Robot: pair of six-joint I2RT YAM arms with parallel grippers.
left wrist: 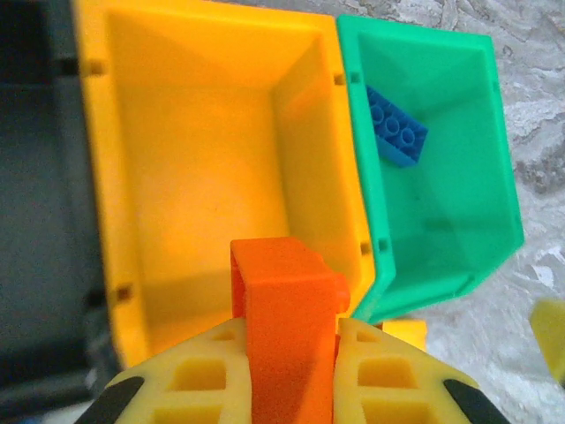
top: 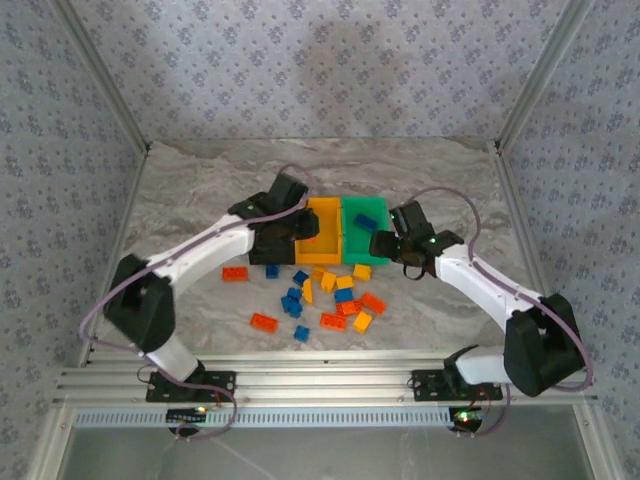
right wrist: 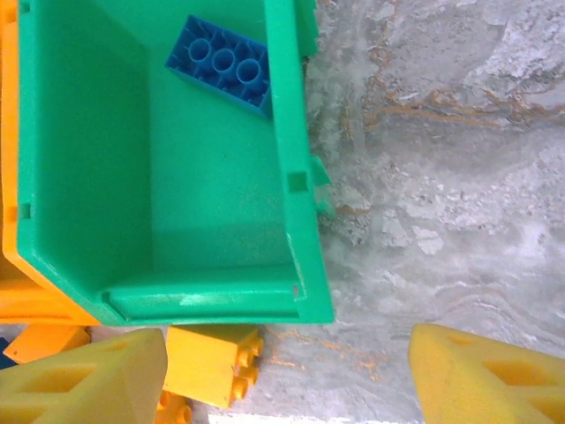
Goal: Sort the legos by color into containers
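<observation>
Your three bins are sitting joined in a row: black bin [left wrist: 35,230] apparently at the left end, though mostly hidden, orange-yellow bin [left wrist: 97,177] in the middle, green bin [right wrist: 296,132] on the right. A blue brick [right wrist: 221,66] is lying in the green bin's far corner. A red-orange brick [left wrist: 282,300] is standing on end over the inside of the orange-yellow bin, clamped in the left gripper [left wrist: 287,353]. The other legos [top: 320,295], with the three colours mixed, are lying scattered just in front of the bins.

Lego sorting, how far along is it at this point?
Barely started. Done: one blue brick lies in the green bin. In hand: the left pincer is shut on a red-orange brick over the inside of the orange-yellow bin. Left: the loose bricks scattered on the table; the right pincer is open and empty.
</observation>
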